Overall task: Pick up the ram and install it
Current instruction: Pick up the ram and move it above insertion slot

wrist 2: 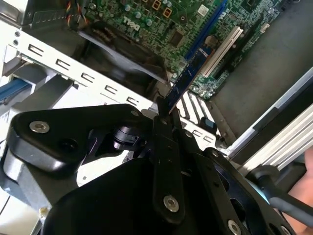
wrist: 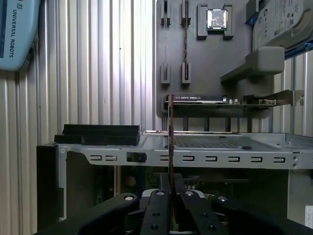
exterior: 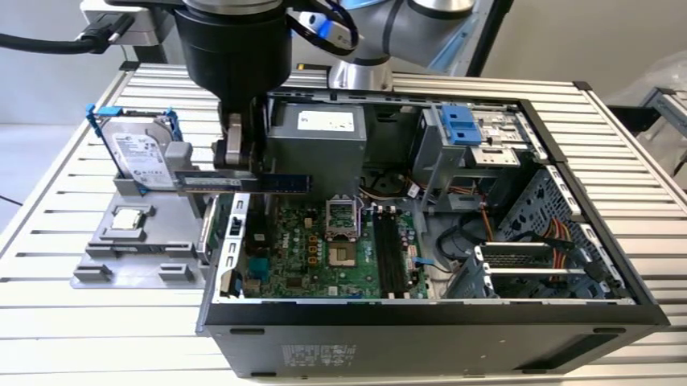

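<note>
The ram (exterior: 244,182) is a thin dark bluish stick lying level in the air, held over the open computer case's wall on the exterior view's left. My gripper (exterior: 238,170) is shut on it from above, gripping near its middle. In the second wrist view the ram (wrist 2: 190,78) sticks out edge-on past the gripper (wrist 2: 164,111) towards the green motherboard (wrist 2: 146,19). The first wrist view shows the ram (wrist: 170,137) as a thin line rising from between the fingers (wrist: 159,196), above the case's perforated wall (wrist: 195,157). The long memory slots (exterior: 388,256) lie on the motherboard (exterior: 311,253), further towards the exterior view's right.
A grey fixture plate (exterior: 102,269) beside the case holds a silver CPU chip (exterior: 129,217) and an upright hard drive in a blue frame (exterior: 140,153). An expansion card (wrist: 220,100) stands between plate and case. Power supply (exterior: 317,133), drive bays (exterior: 472,137) and cables (exterior: 536,241) crowd the case.
</note>
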Motion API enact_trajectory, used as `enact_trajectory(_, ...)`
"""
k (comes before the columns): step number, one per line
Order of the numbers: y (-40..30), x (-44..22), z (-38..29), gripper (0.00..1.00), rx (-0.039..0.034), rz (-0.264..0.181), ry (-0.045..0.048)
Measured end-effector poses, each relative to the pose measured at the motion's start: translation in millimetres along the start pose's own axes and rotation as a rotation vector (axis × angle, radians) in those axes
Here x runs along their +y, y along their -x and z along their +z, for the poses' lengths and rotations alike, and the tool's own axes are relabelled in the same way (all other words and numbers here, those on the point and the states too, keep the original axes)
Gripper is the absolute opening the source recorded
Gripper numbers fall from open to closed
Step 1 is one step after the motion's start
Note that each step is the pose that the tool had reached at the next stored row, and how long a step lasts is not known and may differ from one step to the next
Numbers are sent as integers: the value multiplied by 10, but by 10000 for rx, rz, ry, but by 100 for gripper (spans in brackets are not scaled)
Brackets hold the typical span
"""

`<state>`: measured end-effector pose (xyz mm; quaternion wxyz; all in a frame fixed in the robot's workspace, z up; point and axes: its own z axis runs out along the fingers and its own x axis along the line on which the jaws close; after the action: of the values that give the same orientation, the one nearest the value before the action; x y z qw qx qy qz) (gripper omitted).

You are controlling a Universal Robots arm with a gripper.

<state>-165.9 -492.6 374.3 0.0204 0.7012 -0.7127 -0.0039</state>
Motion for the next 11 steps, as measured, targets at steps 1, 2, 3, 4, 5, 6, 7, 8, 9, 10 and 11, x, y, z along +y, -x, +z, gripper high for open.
enact_trajectory(1, 0, -12, -1, 0, 1, 0, 1)
enact_trajectory(2, 0, -25, -1, 0, 1, 0, 1)
enact_trajectory(3, 0, -40, -2, 0, 1, 0, 0)
enact_trajectory(4, 1, -56, -2, 0, 0, 0, 1)
enact_trajectory(5, 1, -72, -3, 0, 0, 0, 0)
enact_trajectory(6, 1, -86, -3, 0, 1, -1, 1)
enact_trajectory(7, 1, -100, -4, 0, 1, -2, 1)
enact_trajectory(8, 2, -114, -4, 0, 1, -3, 1)
enact_trajectory(9, 2, -128, -5, 0, 0, -5, 1)
enact_trajectory(10, 2, -142, -5, 0, 1, -5, 1)
enact_trajectory(11, 2, -156, -6, 0, 1, -5, 1)
